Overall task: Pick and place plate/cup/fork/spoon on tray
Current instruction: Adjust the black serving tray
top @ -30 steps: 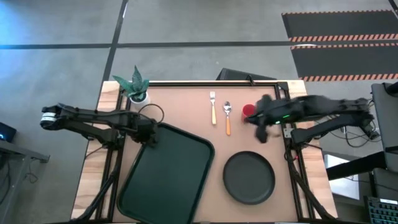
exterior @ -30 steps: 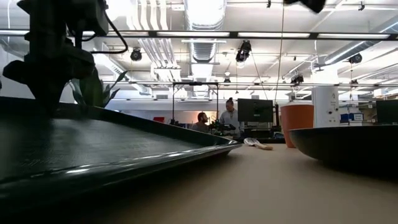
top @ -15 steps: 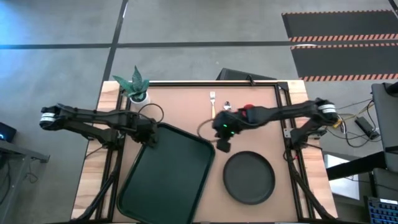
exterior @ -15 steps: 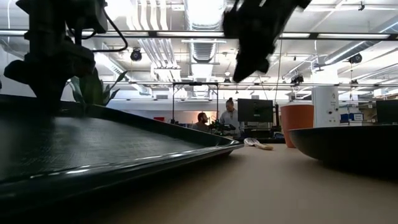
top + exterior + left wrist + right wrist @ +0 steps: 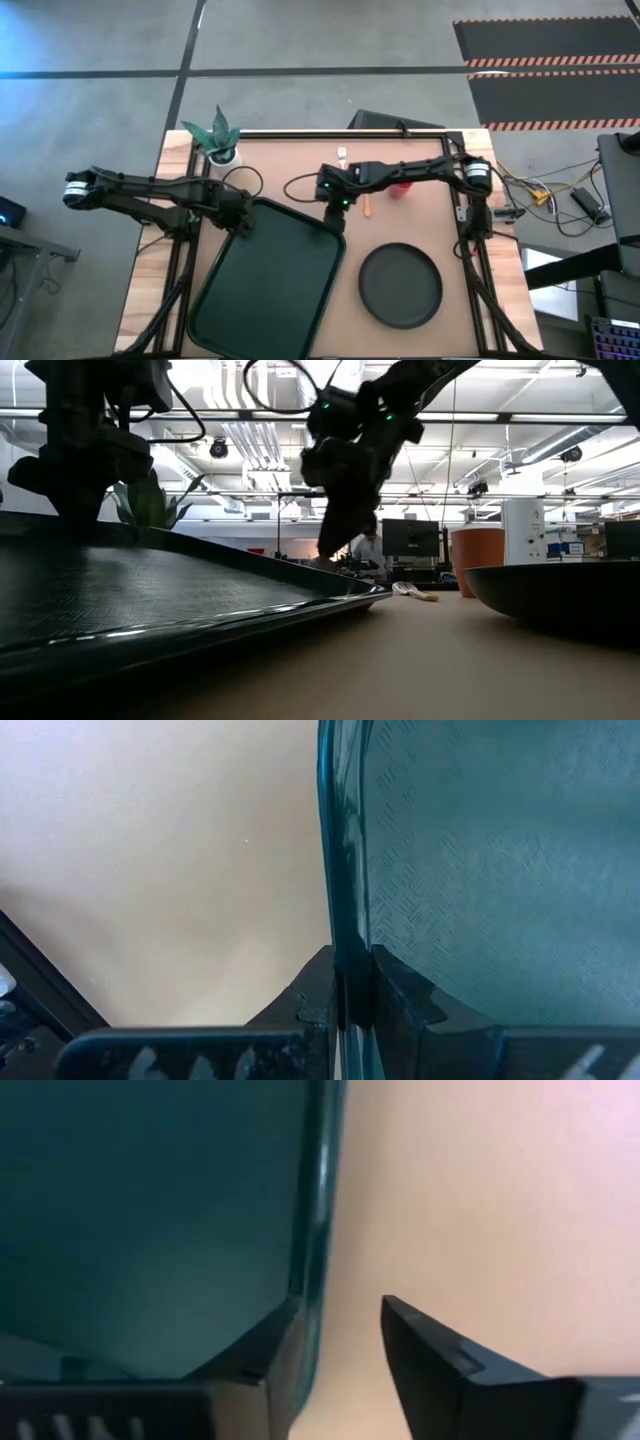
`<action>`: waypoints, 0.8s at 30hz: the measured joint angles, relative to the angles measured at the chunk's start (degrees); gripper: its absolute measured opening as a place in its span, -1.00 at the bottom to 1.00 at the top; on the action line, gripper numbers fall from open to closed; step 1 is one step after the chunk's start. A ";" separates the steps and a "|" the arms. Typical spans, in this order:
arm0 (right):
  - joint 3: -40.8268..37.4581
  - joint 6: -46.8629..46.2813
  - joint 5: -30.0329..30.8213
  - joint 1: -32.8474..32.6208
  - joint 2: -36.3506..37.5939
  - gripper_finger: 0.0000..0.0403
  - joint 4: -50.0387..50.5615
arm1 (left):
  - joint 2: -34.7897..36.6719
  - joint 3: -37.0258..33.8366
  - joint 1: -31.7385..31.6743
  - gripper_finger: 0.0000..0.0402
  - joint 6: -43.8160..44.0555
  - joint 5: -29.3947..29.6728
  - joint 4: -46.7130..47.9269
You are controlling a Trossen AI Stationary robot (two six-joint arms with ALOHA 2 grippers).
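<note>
The dark green tray point(image 5: 268, 285) lies on the table's left half. My left gripper point(image 5: 243, 218) is shut on its far left rim. My right gripper point(image 5: 338, 215) is open at the tray's far right corner; in the right wrist view point(image 5: 340, 1310) one finger stands over the tray's inside and one over the table, with the rim point(image 5: 315, 1230) between them. The dark plate point(image 5: 400, 285) lies to the right of the tray. The red cup point(image 5: 403, 187), the spoon point(image 5: 366, 207) and the fork point(image 5: 342, 155) lie farther back, partly hidden by my right arm. My left gripper pinches the tray's raised rim point(image 5: 340, 920) between its two fingers, one finger point(image 5: 400, 1005) on the tray's inner side and one point(image 5: 310, 995) on its outer side. The fingers come from the table's left side and lie across the rim.
A white pot with a green plant point(image 5: 220, 140) stands at the table's far left corner. Bare table shows between the tray and the plate and along the far edge. Beyond the table the low view shows people point(image 5: 370, 550) far off in the room.
My right gripper has gone from beside the cup toward the table's left and down, and now stands at the tray's far right corner. The cup, spoon, fork and plate stay where they were.
</note>
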State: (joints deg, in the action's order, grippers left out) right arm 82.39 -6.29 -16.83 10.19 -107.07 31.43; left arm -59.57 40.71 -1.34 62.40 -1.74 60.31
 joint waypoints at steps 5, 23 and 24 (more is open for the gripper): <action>3.83 2.98 -4.64 0.38 -4.15 -0.16 0.41 | 0.00 0.00 0.00 -0.89 0.02 0.02 -0.20; 6.38 6.28 -9.03 0.46 -9.41 -0.37 -0.88 | -0.01 0.38 -0.04 -0.89 0.02 0.33 -1.52; 6.38 5.97 -8.96 0.47 -9.39 -0.45 -0.88 | -0.02 0.44 -0.02 -0.89 0.03 0.40 -1.56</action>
State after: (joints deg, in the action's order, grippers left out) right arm 88.77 -0.32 -25.79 10.66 -116.46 30.55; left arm -59.59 41.15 -1.37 62.43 -1.34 58.75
